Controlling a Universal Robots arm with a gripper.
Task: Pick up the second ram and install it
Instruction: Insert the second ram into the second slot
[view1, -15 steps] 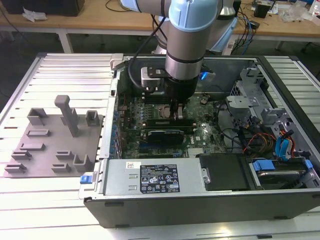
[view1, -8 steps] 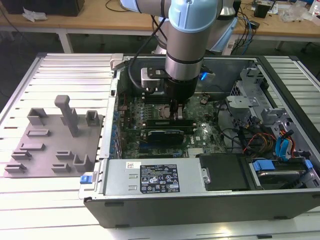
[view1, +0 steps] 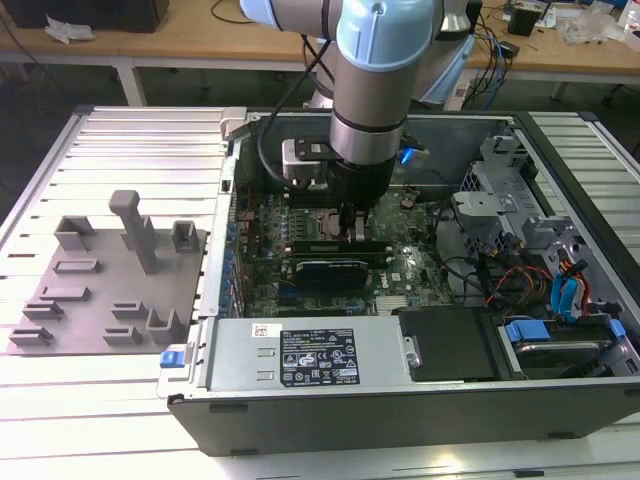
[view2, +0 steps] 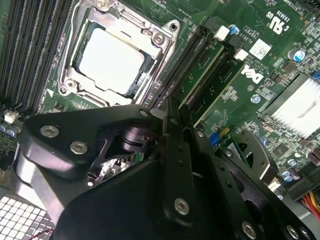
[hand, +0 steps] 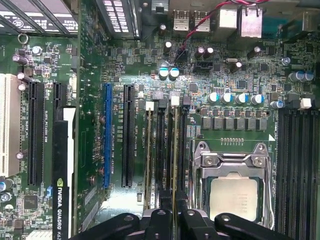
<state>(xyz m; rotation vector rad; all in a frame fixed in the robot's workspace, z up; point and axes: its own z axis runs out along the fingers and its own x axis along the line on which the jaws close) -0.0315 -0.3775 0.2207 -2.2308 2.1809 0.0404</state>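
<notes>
Two RAM sticks standing in DIMM slots just beside CPU socket (hand: 232, 192), in both wrist views. Second ram (hand: 175, 165) upright in slot, far end by white latch (hand: 174, 100). Gripper (hand: 173, 214) low inside open computer case (view1: 400, 420), fingers (hand: 159, 220) closed together, pinching second ram's middle.

White slatted metal table (view1: 120, 135) carries everything. On it, exterior view's left: flat grey fixture plate (view1: 105, 290) w/ upright blocks & slots, near the table's left edge. Just beside it, to the right: open PC case (view1: 400, 400), lying on its side, motherboard facing up.
</notes>
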